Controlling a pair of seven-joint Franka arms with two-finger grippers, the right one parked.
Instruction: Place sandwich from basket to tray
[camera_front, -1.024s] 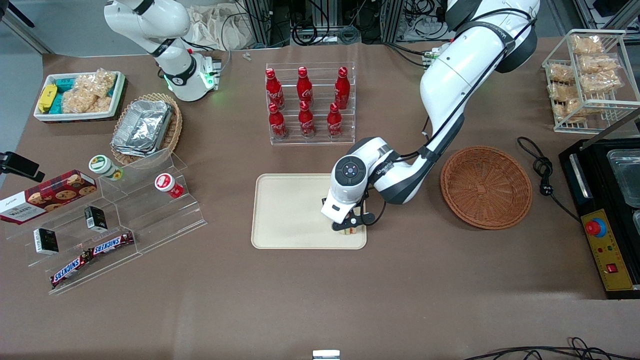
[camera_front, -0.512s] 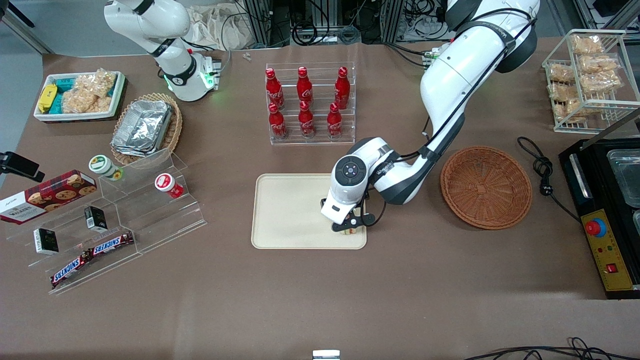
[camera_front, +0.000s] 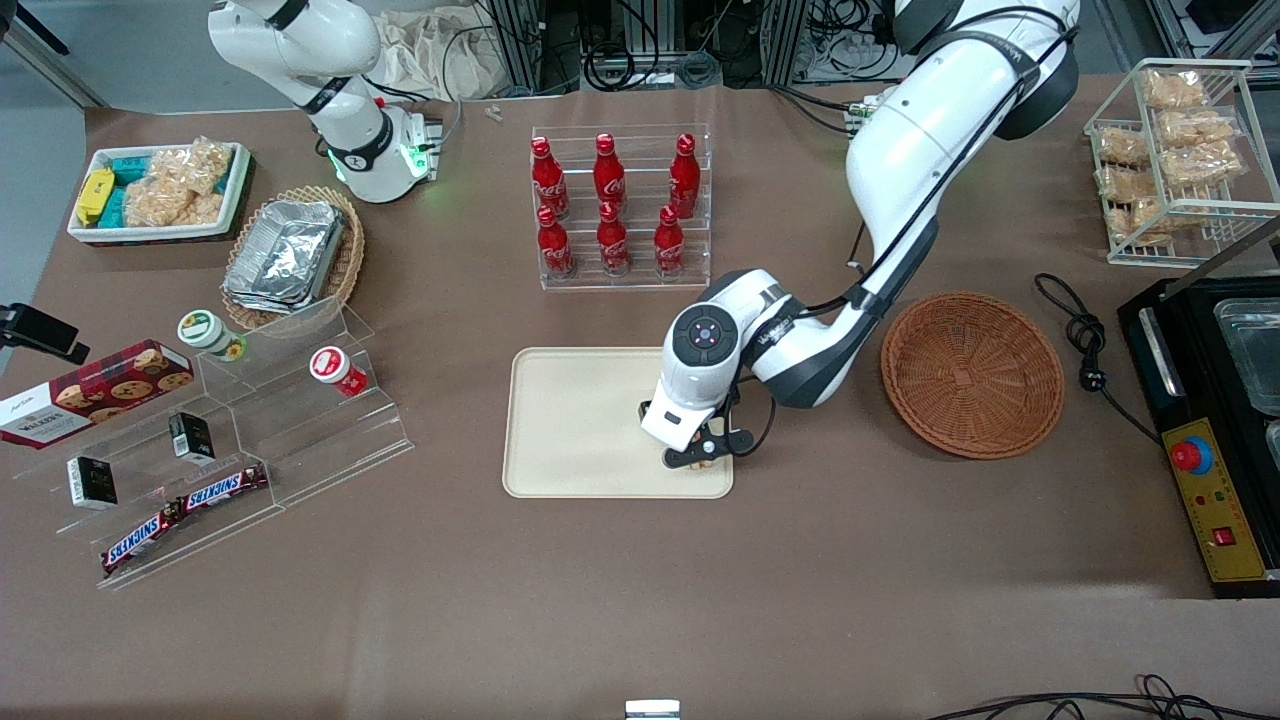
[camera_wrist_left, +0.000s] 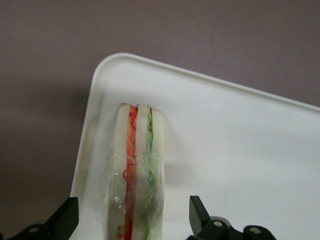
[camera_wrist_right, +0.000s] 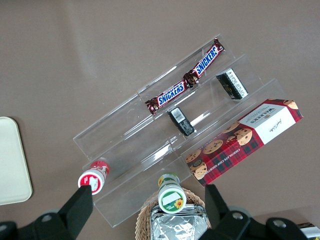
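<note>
the sandwich (camera_wrist_left: 136, 170) stands on edge in the tray (camera_front: 580, 420) corner nearest the camera, on the basket (camera_front: 972, 372) side. the pincer (camera_front: 700, 458) straddles it, spread wide and not touching: the release looks done. next it should lift straight up, clear of the wrapping.

My gripper (camera_front: 702, 460) low over tray (camera_front: 580, 420), at corner nearest front camera on basket side. Sandwich (camera_front: 706, 463) barely visible beneath fingers, on tray. Basket (camera_front: 972, 373) beside tray, toward working arm's end. Bottle rack (camera_front: 615, 205) farther from camera than tray.
</note>
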